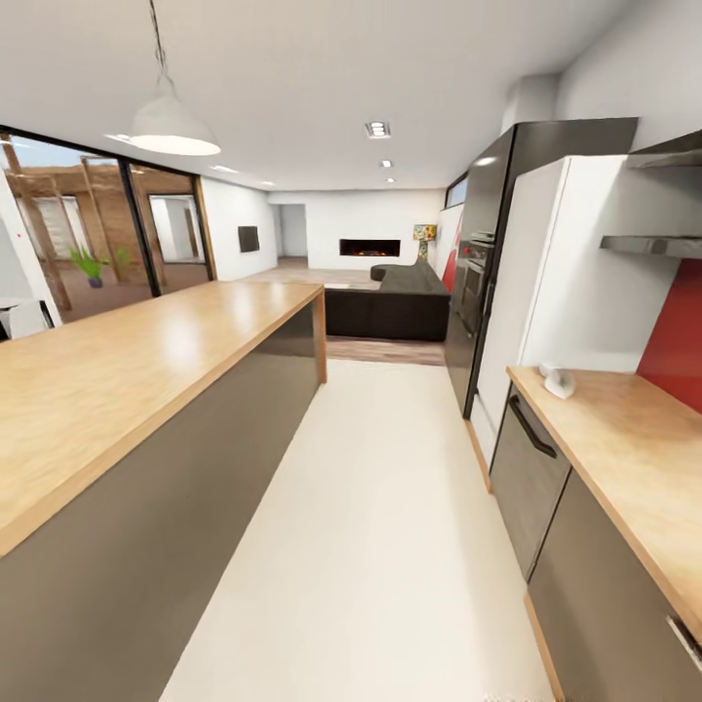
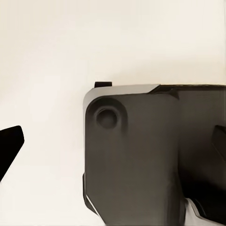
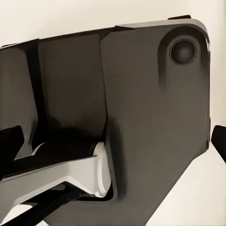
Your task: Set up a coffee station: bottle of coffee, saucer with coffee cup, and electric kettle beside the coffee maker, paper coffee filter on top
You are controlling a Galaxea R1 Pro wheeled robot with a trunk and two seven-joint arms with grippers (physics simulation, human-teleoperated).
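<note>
None of the coffee things can be identified from here. A small white object [image 1: 560,381] lies at the far end of the right wooden countertop [image 1: 634,458]; it is too small to name. In the left wrist view my left gripper [image 2: 113,146] is open, its dark fingertips [image 2: 9,147] spread to the picture's edges over my own dark base and the pale floor. In the right wrist view my right gripper [image 3: 113,141] is also open, with a fingertip [image 3: 219,139] at each side and nothing held.
A long wooden-topped island [image 1: 117,370] runs along the left. Grey cabinets [image 1: 531,478], a tall white fridge [image 1: 531,283] and a black oven column [image 1: 478,273] line the right. A pale floor aisle [image 1: 380,526] leads to a dark sofa [image 1: 390,302]. A pendant lamp [image 1: 174,127] hangs overhead.
</note>
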